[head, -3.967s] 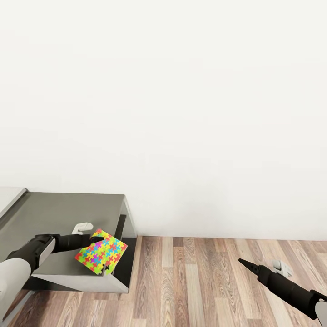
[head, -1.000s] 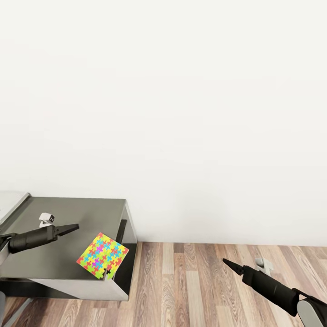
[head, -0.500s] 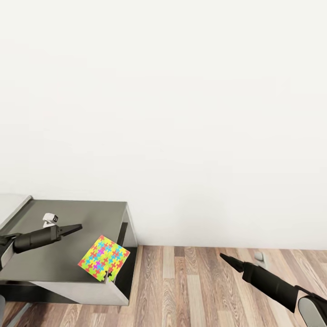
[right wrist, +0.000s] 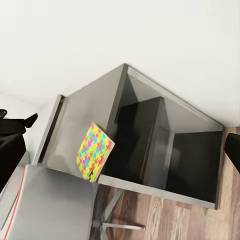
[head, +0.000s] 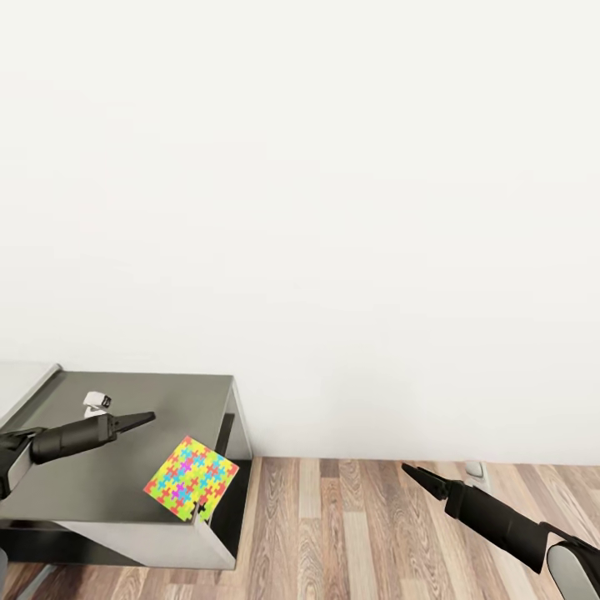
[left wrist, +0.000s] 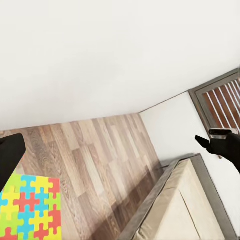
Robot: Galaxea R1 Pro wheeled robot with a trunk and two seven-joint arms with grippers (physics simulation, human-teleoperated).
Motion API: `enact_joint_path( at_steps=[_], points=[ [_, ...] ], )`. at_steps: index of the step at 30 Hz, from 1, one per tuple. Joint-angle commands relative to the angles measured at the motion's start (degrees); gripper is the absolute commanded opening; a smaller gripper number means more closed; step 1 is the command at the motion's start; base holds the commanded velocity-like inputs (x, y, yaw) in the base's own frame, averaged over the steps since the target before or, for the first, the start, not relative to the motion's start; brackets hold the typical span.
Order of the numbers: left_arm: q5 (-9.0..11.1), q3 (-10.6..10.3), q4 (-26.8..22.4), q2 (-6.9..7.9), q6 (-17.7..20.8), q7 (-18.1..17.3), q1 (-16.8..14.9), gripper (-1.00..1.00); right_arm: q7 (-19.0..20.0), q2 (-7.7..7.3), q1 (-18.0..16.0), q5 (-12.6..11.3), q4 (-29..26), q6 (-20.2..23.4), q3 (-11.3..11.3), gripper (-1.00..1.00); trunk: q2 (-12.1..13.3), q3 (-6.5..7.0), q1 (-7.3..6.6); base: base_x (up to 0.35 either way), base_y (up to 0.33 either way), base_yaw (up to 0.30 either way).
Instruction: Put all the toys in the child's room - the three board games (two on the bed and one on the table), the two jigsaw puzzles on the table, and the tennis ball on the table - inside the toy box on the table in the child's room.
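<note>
The jigsaw puzzle (head: 191, 477) lies flat on the grey tabletop (head: 125, 400), at the corner nearest the robot, its edge overhanging the rim toward 5 o'clock. In the head view the left pincer (head: 142, 417) hangs above the tabletop at about 10 o'clock from the puzzle, apart from it, fingers spread wide open and holding nothing. The right pincer (head: 410, 472) hovers over the wooden floor (head: 350, 533) well off to the puzzle's 3 o'clock, likewise wide open and empty. A white wall (head: 333, 208) rises behind.

In the left wrist view the puzzle (left wrist: 30, 207) shows beside one dark fingertip (left wrist: 10, 155); the other finger sits far across the frame, so this pincer stands wide open. Wood floor (left wrist: 95, 160) and a bed frame's edge (left wrist: 165, 200) lie beyond.

In the right wrist view the puzzle (right wrist: 94, 151) rests on the tabletop (right wrist: 85, 125), poking past its edge over the open shelves (right wrist: 160, 150) beneath.
</note>
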Motion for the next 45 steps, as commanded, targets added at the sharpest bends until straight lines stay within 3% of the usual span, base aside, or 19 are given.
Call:
enact_joint_path(
  at_steps=[1, 29, 31, 33, 36, 38, 42, 44, 45],
  points=[
    [-0.08, 0.06, 0.00, -0.06, 0.59, -0.23, -0.04, 1.00, 0.05, -0.01, -0.04, -0.22, -0.01, 0.37, -0.06, 1.00, -0.10, -0.01, 0.03, 0.000, 0.023, 0.000],
    [-0.17, -0.14, -0.06, -0.93, 0.20, -0.23, 0.09, 1.00, -0.47, 0.00, -0.11, -0.27, 0.66, 0.34, -0.21, 1.00, -0.10, 2.32, 0.03, -0.011, 0.053, 0.041],
    [-0.17, -0.55, -0.97, -2.14, 0.23, -0.23, 0.19, 1.00, -0.52, 0.01, -0.12, -0.21, 0.69, 0.33, -0.19, 1.00, -0.10, 2.33, 0.03, -0.014, 0.044, 0.010],
    [-0.15, -1.98, -4.13, -4.58, 0.70, -0.23, 1.00, 1.00, -0.64, -0.02, -0.13, -0.04, 1.14, 0.28, -0.29, 1.00, -0.10, 2.34, 0.03, -0.005, 0.015, 0.003],
    [-0.12, -2.97, -6.74, -6.28, 1.29, -0.23, 1.81, 1.00, -0.70, -0.05, -0.13, 0.00, 1.82, 0.20, -0.51, 1.00, -0.10, 2.34, 0.03, -0.002, 0.007, 0.001],
    [-0.14, -4.01, -11.76, -8.75, 4.54, -0.23, 3.20, 1.00, -0.75, -0.06, -0.17, 0.00, 3.05, 0.15, -1.47, 1.00, -0.10, 2.34, 0.03, -0.001, 0.003, 0.001],
    [-0.29, -4.55, -18.98, -11.48, 10.07, -0.23, 4.65, 1.00, -0.73, -0.07, -0.19, 0.09, 4.15, 0.14, -3.01, 1.00, -0.10, 2.34, 0.03, 0.000, 0.001, 0.000],
    [-0.53, -4.78, -24.59, -13.05, 13.22, -0.23, 7.52, 1.00, -0.79, -0.09, -0.19, 0.13, 4.65, 0.31, -4.08, 1.00, -0.10, 2.34, 0.03, 0.000, 0.000, 0.000],
    [-0.51, -4.81, -25.20, -13.15, 13.46, -0.23, 7.93, 1.00, -0.80, -0.08, -0.20, 0.15, 4.68, 0.34, -4.14, 1.00, -0.10, 2.34, 0.03, 0.000, 0.000, 0.000]
  ],
)
